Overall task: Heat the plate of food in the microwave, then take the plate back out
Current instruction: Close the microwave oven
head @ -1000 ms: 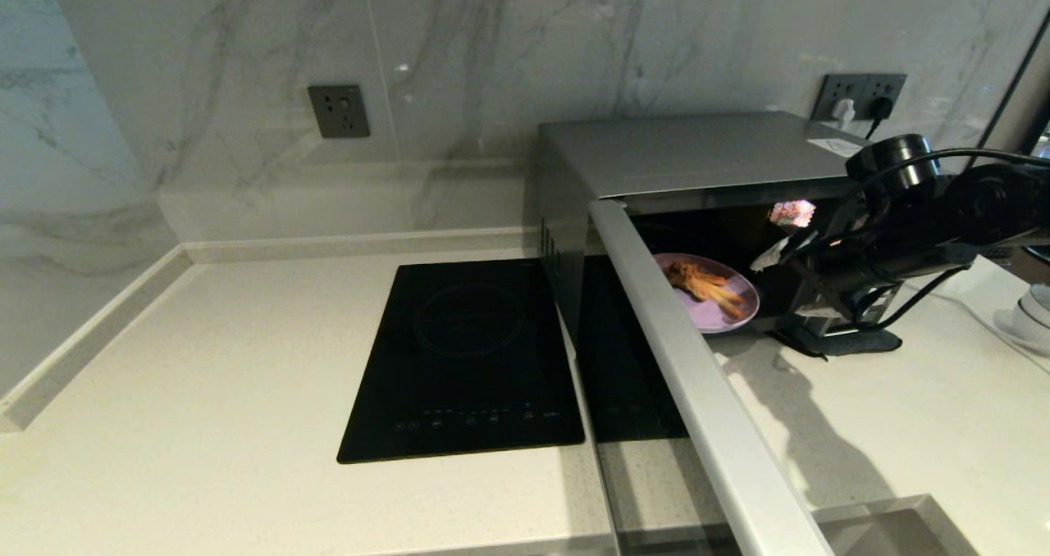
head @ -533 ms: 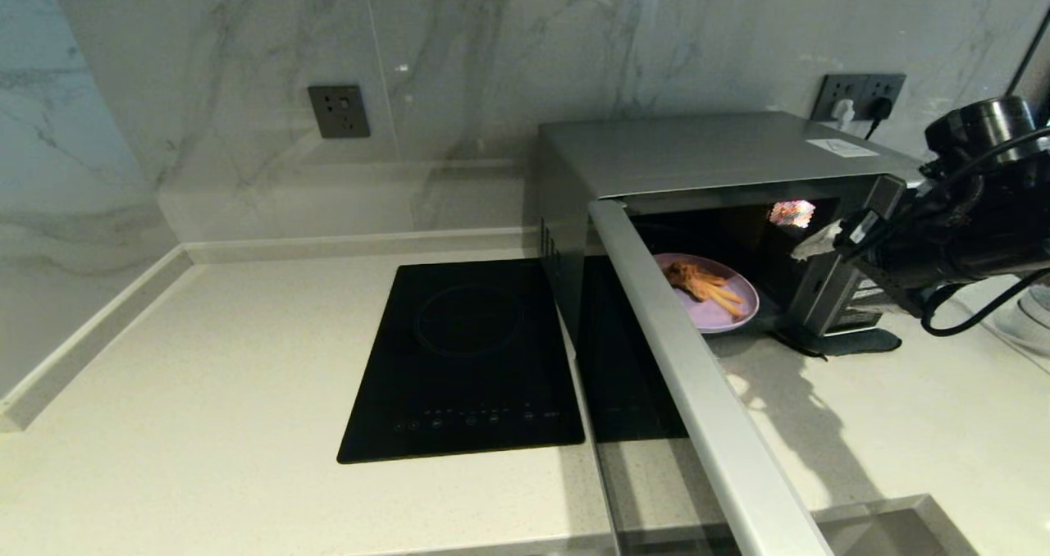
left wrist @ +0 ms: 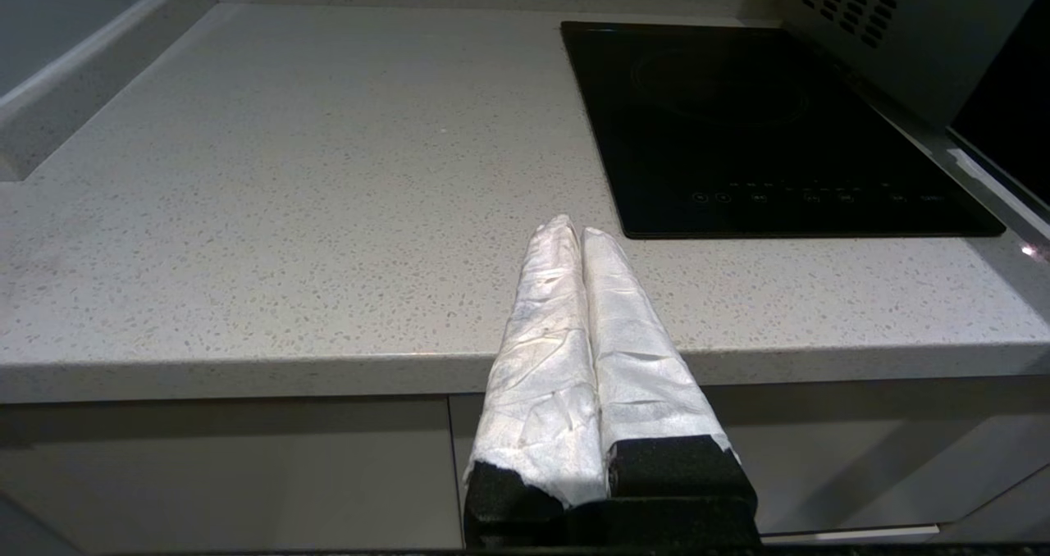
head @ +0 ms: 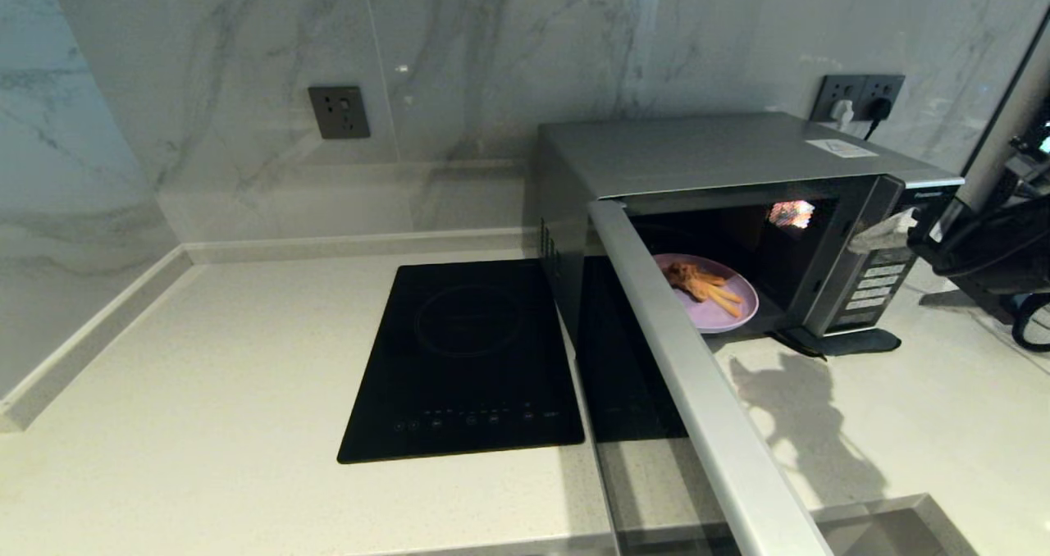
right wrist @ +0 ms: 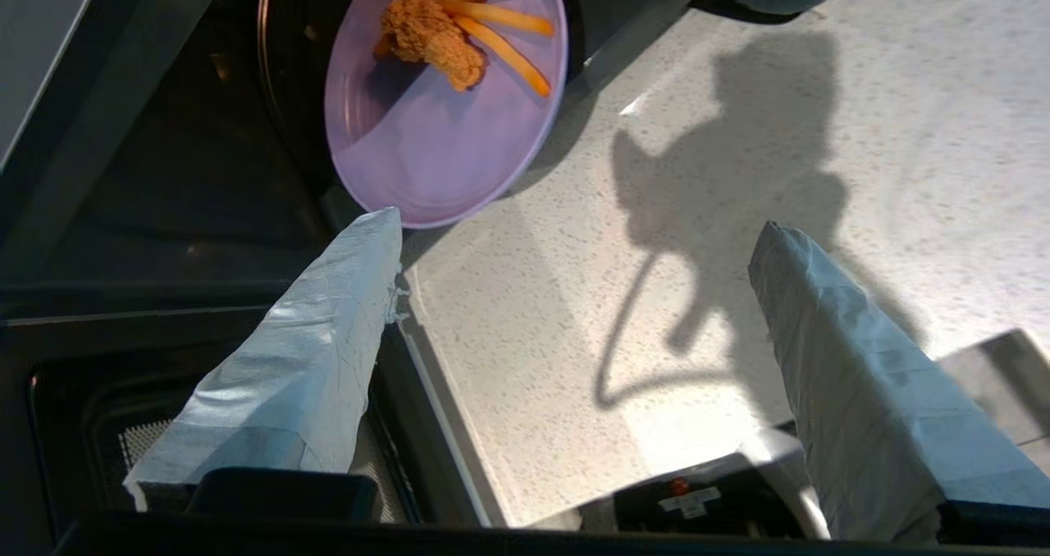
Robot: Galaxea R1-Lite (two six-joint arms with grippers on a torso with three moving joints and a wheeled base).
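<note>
Microwave point(head: 722, 162), a large silver-grey box with a button panel, stands on the pale speckled counter point(head: 205, 375) with its dark glass door point(head: 656, 392) swung wide open. Inside its cavity, near the front lip, sits the plate of food point(head: 709, 292), a round shallow lilac-purple plate carrying a lumpy golden-brown fried piece and several orange fries. The right gripper point(right wrist: 574, 236) hangs above the counter just outside the microwave's opening, off the side with the button panel, its two paper-wrapped fingers point(right wrist: 328, 326) spread wide and released, holding nothing. Beside the microwave's other side lies a flat black induction hob point(head: 467, 359). The left gripper point(left wrist: 572, 228) is parked low at the counter's front edge, beyond the hob from the microwave, its wrapped fingers pressed together with nothing between them.
</note>
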